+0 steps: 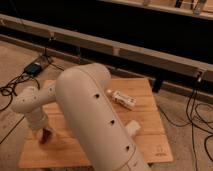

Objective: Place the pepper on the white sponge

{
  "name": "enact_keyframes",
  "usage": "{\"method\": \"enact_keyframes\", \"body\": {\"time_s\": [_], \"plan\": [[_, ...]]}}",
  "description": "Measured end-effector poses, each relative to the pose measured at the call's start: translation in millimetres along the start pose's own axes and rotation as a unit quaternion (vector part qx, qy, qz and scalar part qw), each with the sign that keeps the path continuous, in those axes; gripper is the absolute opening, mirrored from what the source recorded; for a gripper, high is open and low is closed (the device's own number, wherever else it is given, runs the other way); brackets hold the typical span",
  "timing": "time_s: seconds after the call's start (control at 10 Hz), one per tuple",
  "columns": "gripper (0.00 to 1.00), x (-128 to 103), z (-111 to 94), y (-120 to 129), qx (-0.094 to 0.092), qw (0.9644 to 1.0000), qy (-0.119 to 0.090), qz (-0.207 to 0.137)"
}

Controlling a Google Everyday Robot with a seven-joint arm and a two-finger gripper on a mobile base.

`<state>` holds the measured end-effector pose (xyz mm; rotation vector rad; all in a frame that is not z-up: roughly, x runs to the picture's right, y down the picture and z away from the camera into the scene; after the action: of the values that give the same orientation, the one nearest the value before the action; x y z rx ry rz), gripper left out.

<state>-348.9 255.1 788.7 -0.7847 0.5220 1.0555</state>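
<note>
Parking gripper [44,134] low over the table's [150,142] left front, presumably for the pepper; we can't tell its open/closed state. Right of the arm is the white sponge.

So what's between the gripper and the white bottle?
The robot's own arm, hiding the table there, in the camera view. The gripper hangs near the table's left edge.
</note>
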Motion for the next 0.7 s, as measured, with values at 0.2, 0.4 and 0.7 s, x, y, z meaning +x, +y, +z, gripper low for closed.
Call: {"method": "enact_keyframes", "body": {"time_s": [0.2,0.4,0.7], "plan": [[0.49,-3,0,12,0.005,0.9998,0.001,-0.017],[0.26,-10,-4,-1,0.021,0.9995,-0.003,-0.024],[0.02,-21,-14,-25,0.039,0.9989,-0.014,-0.021]]}}
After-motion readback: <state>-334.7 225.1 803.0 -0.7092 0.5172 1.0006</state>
